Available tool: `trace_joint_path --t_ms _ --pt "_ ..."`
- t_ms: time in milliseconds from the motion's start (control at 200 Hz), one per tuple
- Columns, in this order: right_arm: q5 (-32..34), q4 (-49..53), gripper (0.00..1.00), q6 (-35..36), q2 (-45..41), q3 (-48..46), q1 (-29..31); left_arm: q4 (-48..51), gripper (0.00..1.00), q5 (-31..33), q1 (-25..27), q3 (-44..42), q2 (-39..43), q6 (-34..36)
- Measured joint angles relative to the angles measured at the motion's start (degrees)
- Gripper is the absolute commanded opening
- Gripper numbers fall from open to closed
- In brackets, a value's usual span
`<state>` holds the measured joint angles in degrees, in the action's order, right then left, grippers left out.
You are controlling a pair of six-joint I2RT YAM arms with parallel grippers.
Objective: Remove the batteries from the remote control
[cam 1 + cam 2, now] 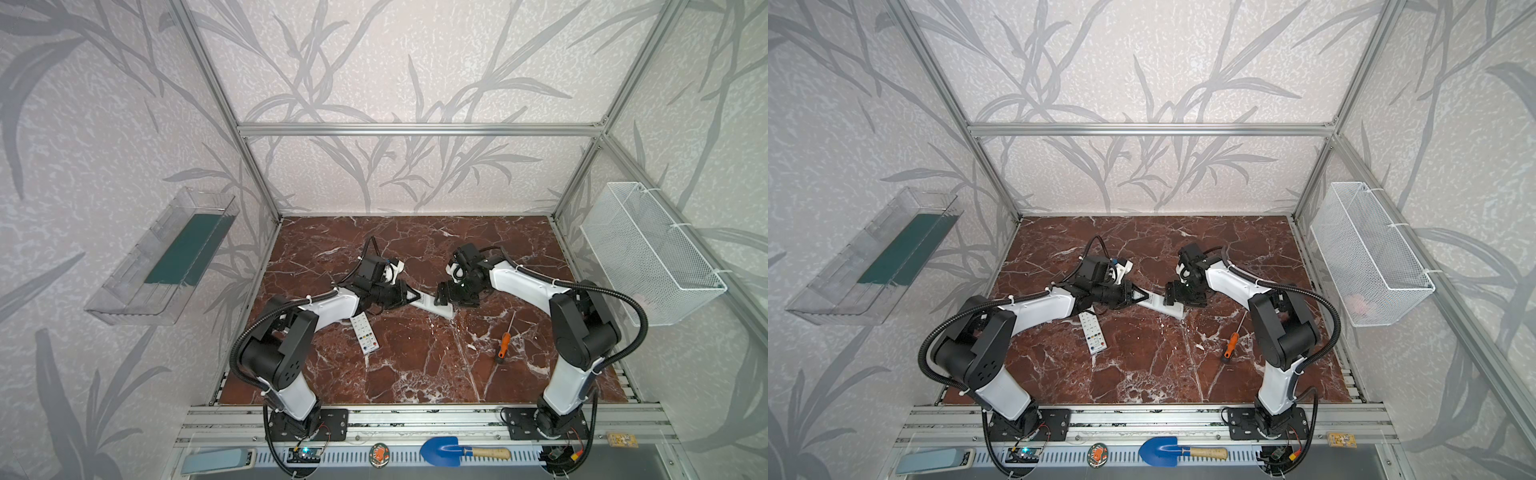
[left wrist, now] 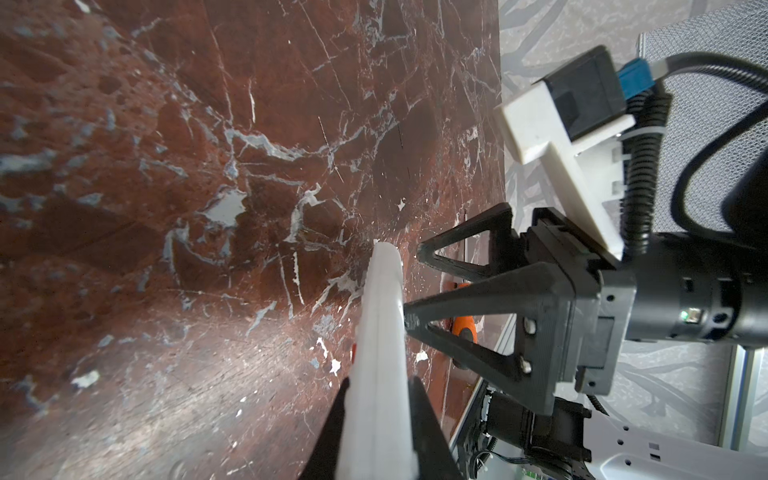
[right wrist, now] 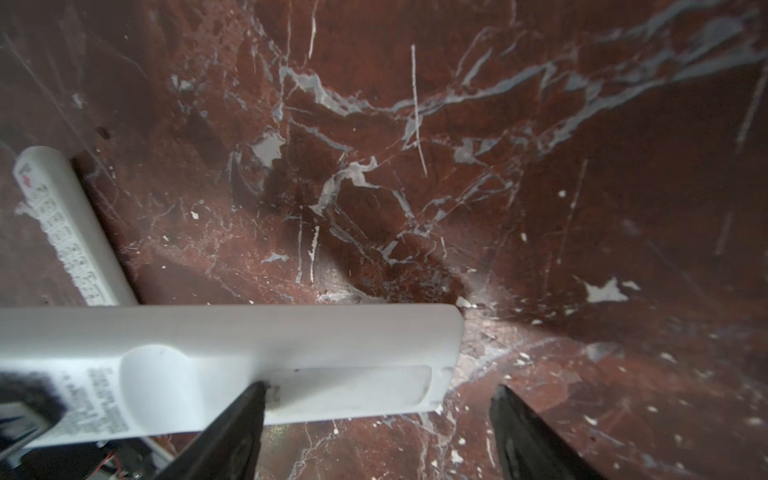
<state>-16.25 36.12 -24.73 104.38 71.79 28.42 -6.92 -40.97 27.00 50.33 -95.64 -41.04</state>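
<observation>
White remote (image 1: pixel 437 308) — between left gripper (image 1: pixel 417 296) jaws

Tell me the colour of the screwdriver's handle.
Orange, with a black end. The screwdriver shows best in a top view.

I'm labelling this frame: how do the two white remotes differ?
The held remote is clamped in the left gripper; the loose remote lies free on the table. The held remote shows its plain back with the battery cover in place; the loose remote lies buttons up. Both are white and slim.
</observation>
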Motion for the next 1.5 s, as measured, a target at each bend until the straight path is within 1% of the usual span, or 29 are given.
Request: trace_joint_path --t_ms 105,190,320,475,605,735,825,945,1085,1240,1365,1500 --pt "5.22 3.19 0.84 -0.09 0.04 2.34 1.79 2.49 0.00 2.03 0.66 0.70 1.33 1.20" --pt "7.93 4.70 0.84 -0.31 0.02 3.43 2.84 5.09 0.00 4.33 0.98 1.42 2.64 2.43" --pt "9.55 5.88 0.84 -0.55 -0.57 3.78 3.63 8.44 0.00 7.82 2.03 2.49 4.39 4.55" --pt "10.27 6.60 0.84 -0.76 -1.36 3.98 3.80 10.62 0.00 9.40 2.43 3.43 4.87 6.27" --pt "11.04 8.07 0.84 -0.76 -3.91 3.52 2.40 11.52 0.00 10.10 2.38 4.07 4.94 6.99" --pt "13.84 10.95 0.85 -0.74 -8.09 1.11 -0.96 12.55 0.00 11.02 1.84 4.31 5.60 7.82" --pt "13.81 12.11 0.86 -0.72 -10.97 -1.11 -3.32 13.25 0.00 11.61 1.49 4.74 5.75 8.48" --pt "10.99 11.28 0.87 -0.26 -15.21 -2.99 -4.31 13.97 0.00 11.67 1.36 5.09 5.77 9.14" --pt "4.31 8.11 0.87 0.85 -17.42 -3.41 -4.87 14.03 0.00 11.52 1.29 5.11 5.77 9.53" --pt "-3.30 6.23 0.83 1.86 -14.01 -2.82 -4.83 14.03 0.00 11.39 1.27 5.09 5.77 9.62" --pt "-6.40 5.68 0.78 2.19 -10.36 -1.46 -3.91 14.05 0.00 11.39 1.27 5.09 5.77 9.81" --pt "-8.00 5.62 0.74 2.32 -6.62 1.44 -2.38 14.05 0.00 11.39 1.27 5.09 5.79 10.03"
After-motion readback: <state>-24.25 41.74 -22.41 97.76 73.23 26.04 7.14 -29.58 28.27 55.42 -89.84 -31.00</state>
